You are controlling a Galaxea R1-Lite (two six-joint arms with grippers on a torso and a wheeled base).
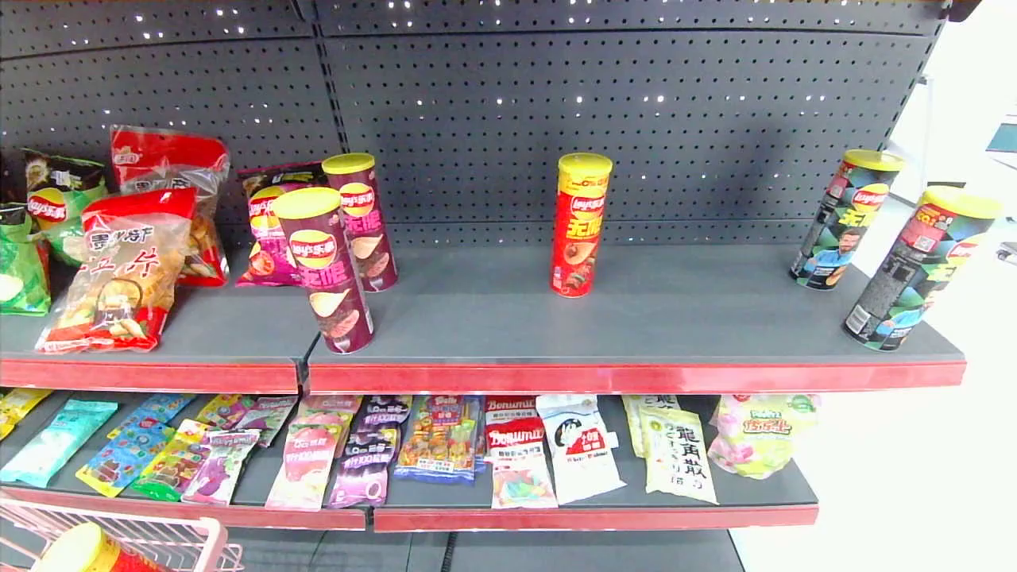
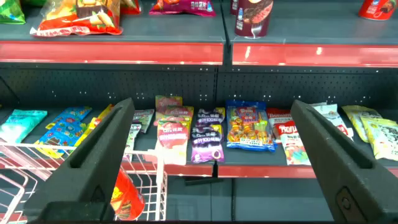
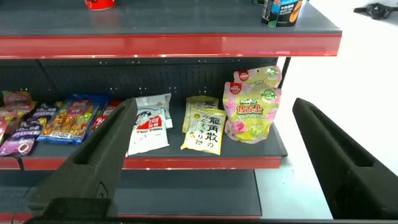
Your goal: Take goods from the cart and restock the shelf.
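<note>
The left gripper (image 2: 211,106) hangs with its 2 fingers spread wide and nothing between them. It faces the lower shelf (image 2: 261,169), with the wire cart (image 2: 149,180) close by. A yellow-lidded can (image 1: 83,550) (red body, tilted) sits in that cart, at the lower left corner of the head view. The right gripper (image 3: 214,102) is likewise released and empty. It faces the right end of the same lower shelf, where a green pouch (image 3: 252,106) stands propped beside flat packets (image 3: 149,124) lying face up. More flat packets run in a row along the rest of this shelf. On the upper shelf (image 1: 675,310) stand 5 upright cans. The 2 purple cans (image 1: 324,268) are near the joint between the shelf sections, one just behind the other. The 1 red can (image 1: 581,225) stands alone near the middle, well apart from the rest. The 2 dark cans (image 1: 922,268) are at the right end, the nearer one close to the front corner. Snack bags (image 1: 119,274) lean together at the left end of the upper shelf, beside the purple cans.
</note>
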